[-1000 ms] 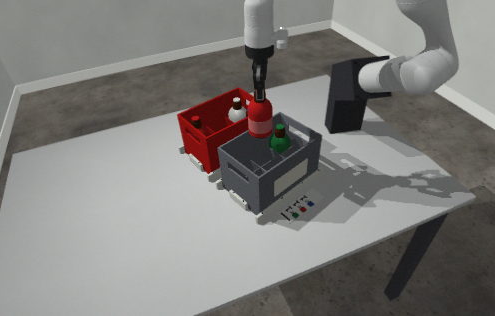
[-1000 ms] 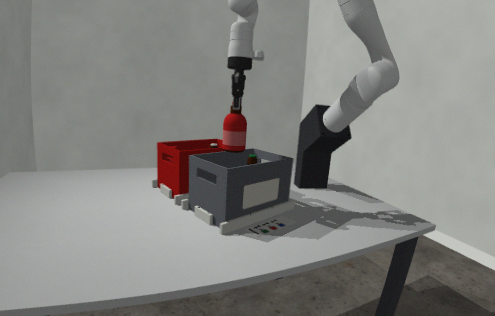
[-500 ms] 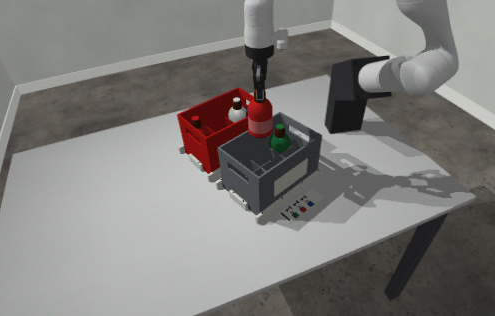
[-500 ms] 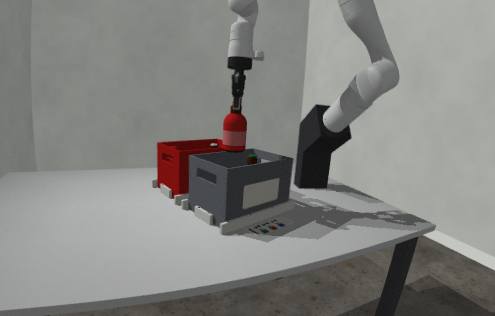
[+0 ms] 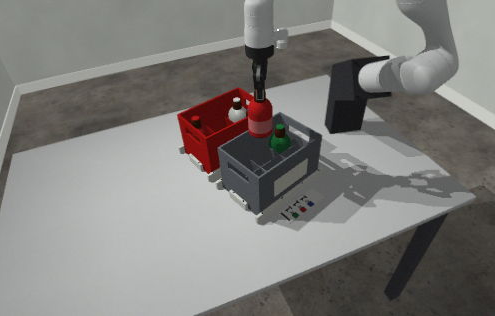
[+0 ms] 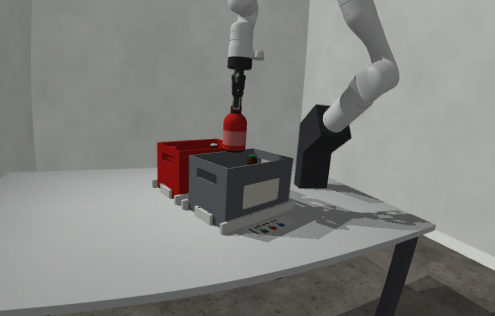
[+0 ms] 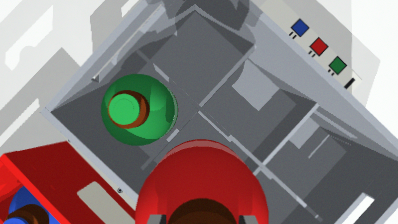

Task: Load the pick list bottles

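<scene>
My gripper [image 5: 260, 95] [image 6: 236, 106] [image 7: 202, 219] is shut on the neck of a red bottle [image 5: 260, 114] [image 6: 234, 125] [image 7: 200, 172] with a pale red label. The bottle hangs upright above the grey crate [image 5: 268, 192] [image 6: 207, 200] [image 7: 285, 56], over its side nearer the red crate [image 5: 192, 150] [image 6: 182, 175] [image 7: 55, 165]. A green bottle [image 5: 279, 143] [image 6: 252, 159] [image 7: 156, 125] stands in a grey-crate compartment. The pick list [image 5: 299, 212] [image 7: 327, 56] shows, from its black bar, green, red and blue squares, each with small marks I cannot read surely.
The red crate holds a white bottle [image 5: 237, 114], a red-capped bottle [image 5: 196, 121] and a blue bottle [image 7: 24, 195]; the rest is hidden. Thin dividers split the grey crate. Low white blocks [image 5: 238, 200] [image 6: 203, 215] stand around both crates. The arm's base is behind them, to the right.
</scene>
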Robot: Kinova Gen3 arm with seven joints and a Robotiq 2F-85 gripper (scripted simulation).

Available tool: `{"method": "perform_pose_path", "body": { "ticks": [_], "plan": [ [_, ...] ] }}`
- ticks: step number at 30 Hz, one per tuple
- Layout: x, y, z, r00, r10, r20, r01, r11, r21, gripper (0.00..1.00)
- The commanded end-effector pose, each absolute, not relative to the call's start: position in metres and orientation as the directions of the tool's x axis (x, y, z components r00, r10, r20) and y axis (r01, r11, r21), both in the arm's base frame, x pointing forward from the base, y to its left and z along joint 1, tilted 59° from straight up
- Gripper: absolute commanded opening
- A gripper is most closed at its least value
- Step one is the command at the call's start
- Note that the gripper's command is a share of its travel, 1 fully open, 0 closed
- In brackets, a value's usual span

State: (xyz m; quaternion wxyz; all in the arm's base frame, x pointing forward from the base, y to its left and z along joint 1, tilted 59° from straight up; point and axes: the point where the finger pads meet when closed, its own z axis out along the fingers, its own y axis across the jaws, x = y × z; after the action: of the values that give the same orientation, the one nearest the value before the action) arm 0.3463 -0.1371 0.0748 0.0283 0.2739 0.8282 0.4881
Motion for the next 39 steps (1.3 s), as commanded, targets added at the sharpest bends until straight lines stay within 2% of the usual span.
{"method": "perform_pose_path", "body": {
  "ticks": [1, 39],
  "plan": [
    [0.346, -0.138, 0.075, -0.848, 0.483, 0.22, 0.427, 0.374, 0.824, 0.1],
    [0.356, -0.114, 0.059, -0.848, 0.483, 0.22, 0.427, 0.374, 0.824, 0.1]
  ]
}}
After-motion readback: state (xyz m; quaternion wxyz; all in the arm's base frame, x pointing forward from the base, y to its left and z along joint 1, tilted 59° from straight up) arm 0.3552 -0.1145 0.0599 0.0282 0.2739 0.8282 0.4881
